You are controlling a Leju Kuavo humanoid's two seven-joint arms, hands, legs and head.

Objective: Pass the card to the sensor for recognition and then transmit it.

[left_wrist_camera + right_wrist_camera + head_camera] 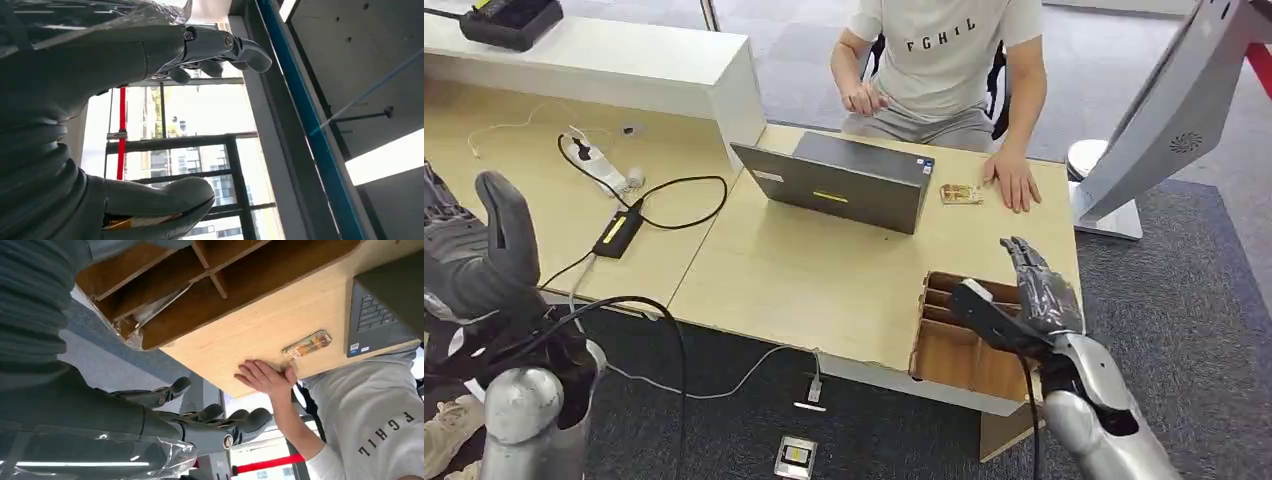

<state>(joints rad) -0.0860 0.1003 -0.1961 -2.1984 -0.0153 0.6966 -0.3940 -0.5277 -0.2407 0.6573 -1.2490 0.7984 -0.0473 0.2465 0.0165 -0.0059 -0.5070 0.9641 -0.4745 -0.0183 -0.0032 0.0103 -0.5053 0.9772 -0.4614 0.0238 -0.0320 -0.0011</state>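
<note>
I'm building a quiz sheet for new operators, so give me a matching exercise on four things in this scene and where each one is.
Things:
1. laptop
2. card
3. wooden box
4. right hand

Places:
A. at the table's near edge, divided into slots
B. above the wooden box, holding nothing
C. mid-table, lid toward the robot
D. flat on the table beside the person's hand

Pairs: 1-C, 2-D, 3-A, 4-B

silver arms (pixel 1084 410), seemingly plastic-wrapped grey robot hand (pixel 1034 290)

Patterned card (pixel 961 194) flat on desk, beside laptop, near person's fingers
</note>
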